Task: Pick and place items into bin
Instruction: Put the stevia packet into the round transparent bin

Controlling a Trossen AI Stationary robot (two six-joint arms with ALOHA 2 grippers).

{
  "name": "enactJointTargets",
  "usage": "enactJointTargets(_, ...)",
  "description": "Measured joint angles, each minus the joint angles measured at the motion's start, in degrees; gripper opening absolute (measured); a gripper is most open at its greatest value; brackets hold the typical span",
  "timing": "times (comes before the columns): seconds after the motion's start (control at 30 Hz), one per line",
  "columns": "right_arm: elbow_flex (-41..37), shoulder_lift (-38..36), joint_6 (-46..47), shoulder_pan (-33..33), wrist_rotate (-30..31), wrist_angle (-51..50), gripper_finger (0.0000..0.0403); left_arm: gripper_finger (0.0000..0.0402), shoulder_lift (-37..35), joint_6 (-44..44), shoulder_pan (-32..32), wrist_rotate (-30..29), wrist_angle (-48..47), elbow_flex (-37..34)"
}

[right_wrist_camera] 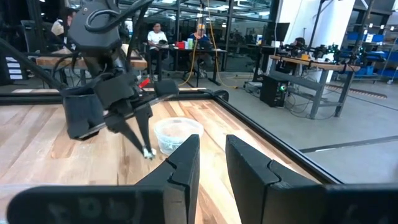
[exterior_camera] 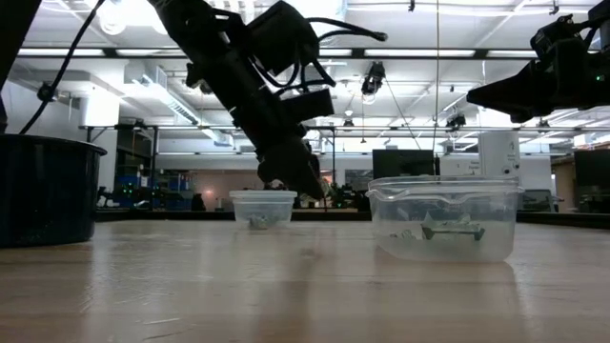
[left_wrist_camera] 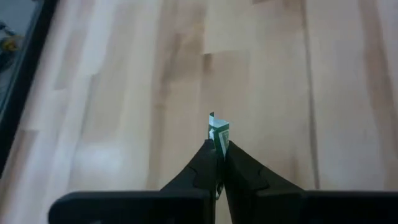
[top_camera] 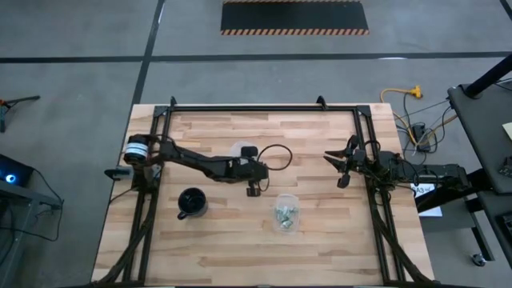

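My left gripper [top_camera: 253, 190] hangs over bare wood between two clear tubs, shut on one tiny green and white piece [left_wrist_camera: 218, 129]. The right wrist view shows the same gripper [right_wrist_camera: 147, 151] with that piece at its tips. The nearer tub [top_camera: 286, 213] stands on the table and holds several pale green and whitish pieces [exterior_camera: 448, 232]. The farther, smaller tub [top_camera: 240, 150] has a few bits on its floor [exterior_camera: 259, 221]. My right gripper [right_wrist_camera: 211, 163] is open and waits above the table's right side [top_camera: 342, 166]. My left gripper pinches the tiny piece between its two fingertips [left_wrist_camera: 210, 152], coming from above and pointing down at a slant. The piece's upper end [left_wrist_camera: 217, 119] sticks out past the tips. It is lifted clear of the table.
A black mug [top_camera: 192, 203] stands toward the table's left near side, large at the low view's left edge [exterior_camera: 43, 191]. A black frame rail [top_camera: 264, 108] runs round the tabletop. Bare wood lies between the tubs and along the near edge. People sit at desks beyond the table [right_wrist_camera: 157, 34].
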Motion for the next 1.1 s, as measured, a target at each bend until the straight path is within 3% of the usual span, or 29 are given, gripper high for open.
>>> enactJointTargets(0.3, 0.0, 0.0, 0.0, 0.0, 0.02, 0.0, 0.0068, 0.0, -7.29, -3.29, -0.7, -6.22, 0.85, -3.76)
enactJointTargets(0.43, 0.0, 0.04, 0.0, 0.01, 0.02, 0.01, 0.0068, 0.0, -11.35, -7.62, -0.72, -11.63, 1.49, -7.32)
enactJointTargets(0.63, 0.0, 0.04, 0.0, 0.02, 0.0, 0.02, 0.0068, 0.0, -16.18, -14.55, -0.17, -15.06, 6.6, -13.49)
enactJointTargets(0.87, 0.0, 0.04, 0.0, 0.01, 0.0, 0.02, 0.0068, 0.0, -16.6, -22.77, 1.6, -19.08, 10.58, -16.95)
enactJointTargets(1.1, 0.0, 0.07, 0.0, 0.0, -0.06, 0.0, 0.0068, 0.0, -15.69, -23.51, 2.48, -19.33, 19.93, -19.8)
